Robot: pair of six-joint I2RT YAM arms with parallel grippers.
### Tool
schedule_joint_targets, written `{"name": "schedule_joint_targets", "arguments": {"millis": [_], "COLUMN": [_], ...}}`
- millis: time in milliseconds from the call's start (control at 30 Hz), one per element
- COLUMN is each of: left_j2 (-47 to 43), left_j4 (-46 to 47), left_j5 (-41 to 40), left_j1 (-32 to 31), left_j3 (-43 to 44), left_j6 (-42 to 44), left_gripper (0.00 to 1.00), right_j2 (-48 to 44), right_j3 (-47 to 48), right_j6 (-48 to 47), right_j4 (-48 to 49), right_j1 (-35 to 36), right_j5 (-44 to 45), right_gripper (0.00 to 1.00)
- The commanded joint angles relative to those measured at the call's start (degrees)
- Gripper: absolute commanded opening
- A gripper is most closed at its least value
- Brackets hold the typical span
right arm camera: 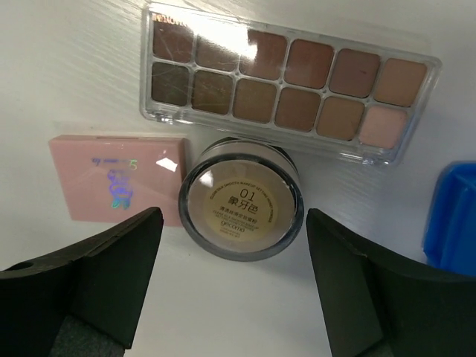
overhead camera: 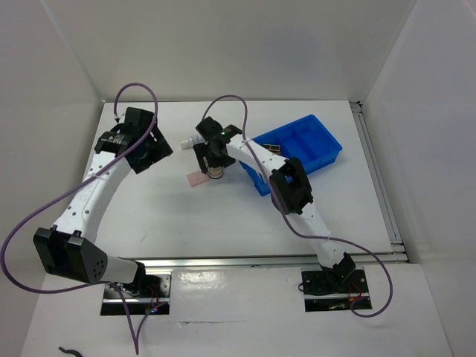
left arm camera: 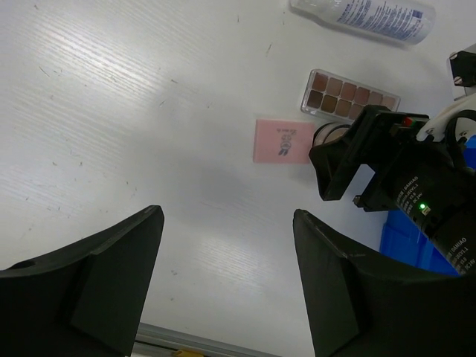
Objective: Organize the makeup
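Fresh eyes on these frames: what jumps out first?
The right gripper, jaws open, straddles the round beige compact, with the pink square pad beside it and the brown eyeshadow palette just beyond. The blue plastic bin stands further out on the right arm's side, while the left gripper hangs open over a bare stretch of the white table.

The beige compact [right arm camera: 240, 204] touches the pink pad [right arm camera: 111, 175], beside the brown palette [right arm camera: 286, 82].

There's the blue bin [overhead camera: 301, 149], sitting askew on the white table [overhead camera: 171, 216], compartments facing up; just right of the bin a metal rail [overhead camera: 378, 178] runs along the table edge, and white walls [overhead camera: 223, 44] rise behind the bin
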Motion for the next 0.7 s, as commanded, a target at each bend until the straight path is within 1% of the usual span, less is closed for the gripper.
{"name": "schedule_joint_targets", "arguments": {"millis": [0,33,67,200,267,333,367,467,533,633,667], "left_j2": [0.14,0.14,0.14,-0.38,-0.38,-0.38,-0.38,-0.38,-0.38,-0.38,-0.38], "left_j4": [0.79,0.79,0.79,1.32,1.32,1.32,1.32,1.32,1.32,1.32,1.32], "left_j5": [-0.46,-0.46,-0.46,-0.46,-0.46,-0.46,-0.46,-0.46,-0.46,-0.46,-0.46], "left_j1": [0.13,0.13,0.13,0.13,0.13,0.13,0.13,0.13,0.13,0.13,0.13], "left_j3": [-0.22,-0.22,-0.22,-0.74,-0.75,-0.75,-0.75,-0.75,-0.75,-0.23,-0.22], "left_j6": [1.41,1.93,1.94,2.47,2.47,2.47,2.99,2.99,2.99,3.52,3.52], "left_gripper": [0.84,0.84,0.84,0.84,0.84,0.84,0.84,0.84,0.84,0.84,0.84], "right_j2": [1.91,2.43,2.44,2.44,1.91,1.91,2.43,3.05,3.66,3.67,3.67], "right_j3": [1.56,1.56,1.57,1.57,1.57,1.57,1.57,1.57,2.09,2.09,2.09], "right_j6": [0.89,1.68,1.68,2.21,2.21,2.21,2.21,2.21,2.21,2.74,2.74], "right_j4": [0.84,0.84,1.54,2.07,2.07,2.07,2.07,2.6,2.6,3.65,3.65], "right_j1": [0.21,0.21,0.21,0.21,0.21,0.21,0.21,0.21,-0.31,-0.31,-0.31], "right_j5": [0.63,-0.07,-0.08,-0.61,-0.08,-0.08,-0.08,0.53,0.54,0.54,0.54], "right_gripper": [0.85,0.79,0.76,0.68,0.68,0.8,0.85,0.91,0.91,0.84,0.8]}}
